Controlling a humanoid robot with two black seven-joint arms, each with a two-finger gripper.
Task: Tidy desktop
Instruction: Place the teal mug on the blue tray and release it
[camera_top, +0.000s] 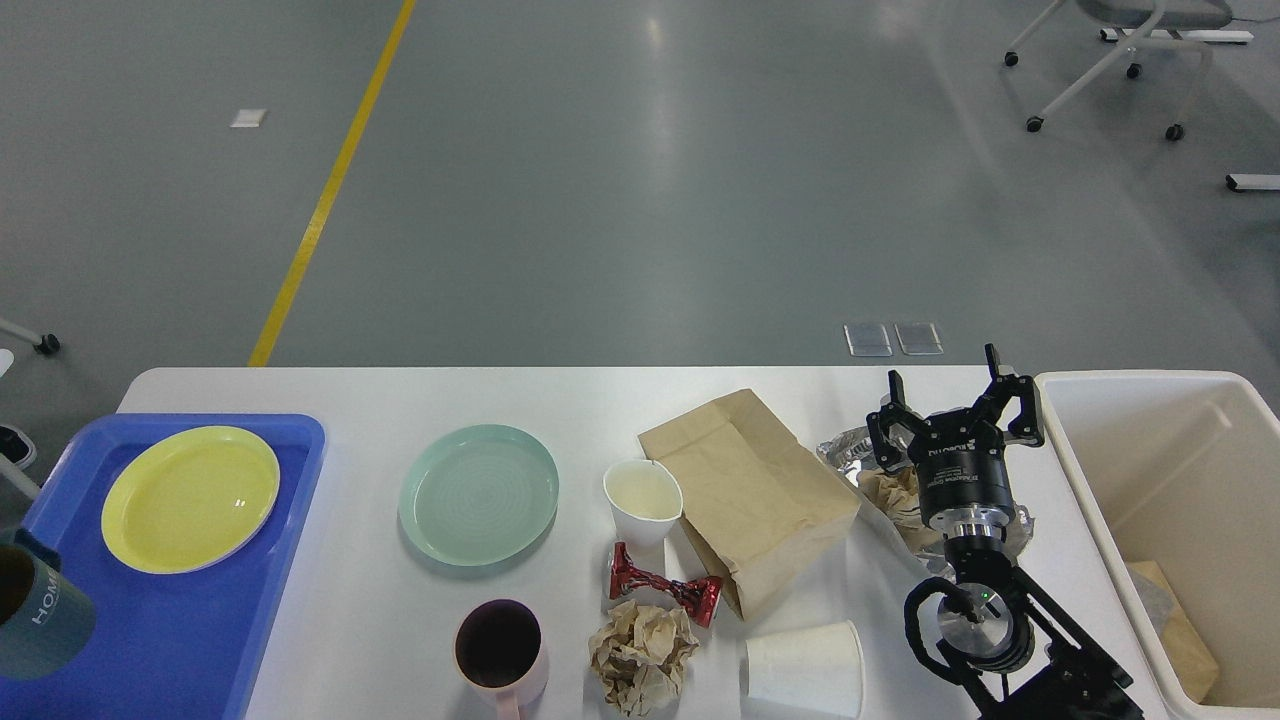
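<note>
while the right end effector gapes above the desktop, left's unseen.

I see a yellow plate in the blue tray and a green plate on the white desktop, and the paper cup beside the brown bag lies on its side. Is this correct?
Not quite. In the head view the paper cup beside the brown bag stands upright, mouth up. The cup lying on its side is another one, near the front edge. The yellow plate is in the blue tray, and the green plate is on the white desktop.

Bright, even overhead light; soft shadows, floor glare, sharp focus.
</note>
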